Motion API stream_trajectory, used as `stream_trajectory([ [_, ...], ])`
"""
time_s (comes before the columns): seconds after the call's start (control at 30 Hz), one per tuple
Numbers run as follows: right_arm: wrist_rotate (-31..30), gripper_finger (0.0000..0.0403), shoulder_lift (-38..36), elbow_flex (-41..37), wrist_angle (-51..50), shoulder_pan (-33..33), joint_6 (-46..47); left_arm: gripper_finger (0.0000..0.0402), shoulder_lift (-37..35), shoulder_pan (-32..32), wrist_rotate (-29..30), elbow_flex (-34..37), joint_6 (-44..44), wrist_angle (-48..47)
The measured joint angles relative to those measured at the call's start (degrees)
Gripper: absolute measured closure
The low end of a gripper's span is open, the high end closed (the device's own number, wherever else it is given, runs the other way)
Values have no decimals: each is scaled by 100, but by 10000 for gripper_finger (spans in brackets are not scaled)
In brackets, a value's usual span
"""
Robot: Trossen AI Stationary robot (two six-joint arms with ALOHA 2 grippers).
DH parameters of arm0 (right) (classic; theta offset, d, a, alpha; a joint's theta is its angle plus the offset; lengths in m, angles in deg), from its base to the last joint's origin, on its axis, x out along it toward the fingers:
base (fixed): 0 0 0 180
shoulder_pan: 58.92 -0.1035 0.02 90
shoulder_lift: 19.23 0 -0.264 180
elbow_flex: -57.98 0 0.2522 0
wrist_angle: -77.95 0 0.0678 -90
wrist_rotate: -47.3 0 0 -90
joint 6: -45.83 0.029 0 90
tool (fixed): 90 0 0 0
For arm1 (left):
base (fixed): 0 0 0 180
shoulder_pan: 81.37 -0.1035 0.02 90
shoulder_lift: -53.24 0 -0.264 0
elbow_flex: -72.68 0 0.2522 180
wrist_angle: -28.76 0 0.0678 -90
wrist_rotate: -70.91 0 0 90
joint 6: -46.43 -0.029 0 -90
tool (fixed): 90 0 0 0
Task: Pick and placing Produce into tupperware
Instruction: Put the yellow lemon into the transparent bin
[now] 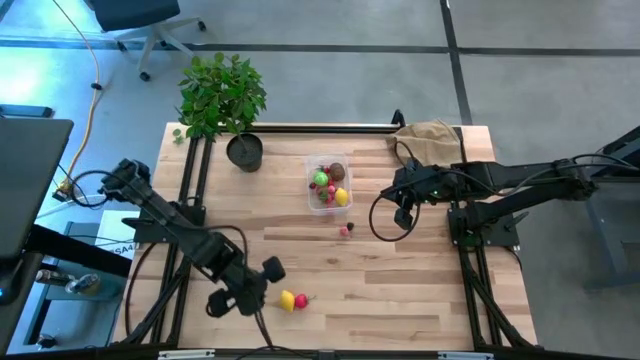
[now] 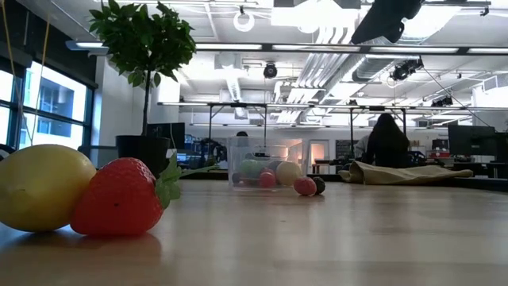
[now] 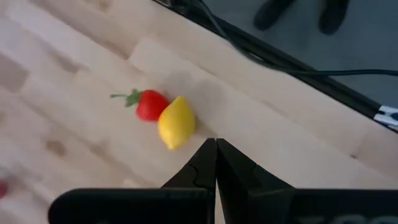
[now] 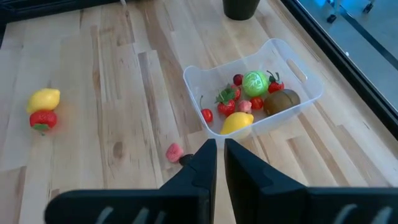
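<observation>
The clear tupperware [image 1: 328, 186] stands at the table's middle, toward the far side, and holds a green round piece, a brown one, a lemon and red berries [image 4: 252, 99]. A pink piece [image 4: 174, 151] and a small dark one [image 1: 349, 226] lie on the table just in front of it. A lemon [image 1: 287, 300] and a strawberry [image 1: 301, 300] lie touching each other near the front edge. My left gripper [image 1: 270, 269] is shut and empty, well above the table, to the left of that lemon [image 3: 176, 122]. My right gripper [image 1: 403, 216] is shut and empty above the table, to the right of the tupperware.
A leafy potted plant in a black pot [image 1: 244, 152] stands at the far left of the table. A tan cloth bag [image 1: 432, 135] lies at the far right. Bare wood lies between the tupperware and the front pair. A person shows in the room behind the table [image 2: 387, 139].
</observation>
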Motion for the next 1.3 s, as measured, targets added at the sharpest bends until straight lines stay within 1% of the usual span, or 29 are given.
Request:
stream_trajectory([
  [0.17,2,379,0,0,-2,0,0,401,429,-4,-214,0,303,227],
  [0.33,2,379,0,0,-2,1,0,400,788,-22,-300,0,224,385],
  [0.4,2,379,0,0,0,2,0,393,830,-22,-248,0,213,520],
  [0.53,2,379,0,0,0,2,2,356,945,-24,224,0,175,727],
  [0.63,2,379,2,0,-1,2,2,320,1008,-27,357,0,175,954],
  [0.77,2,379,2,0,-1,1,0,278,1152,-107,389,0,234,1029],
  [0.87,3,379,2,0,-1,1,0,253,1232,-211,440,-4,370,1082],
  [1.17,4,379,2,0,-2,2,0,192,1417,-405,442,-6,460,927],
  [1.27,3,379,2,0,-3,2,0,175,1518,-391,317,15,459,764],
  [1.3,3,379,2,0,-4,0,0,171,1577,-391,257,5,455,847],
])
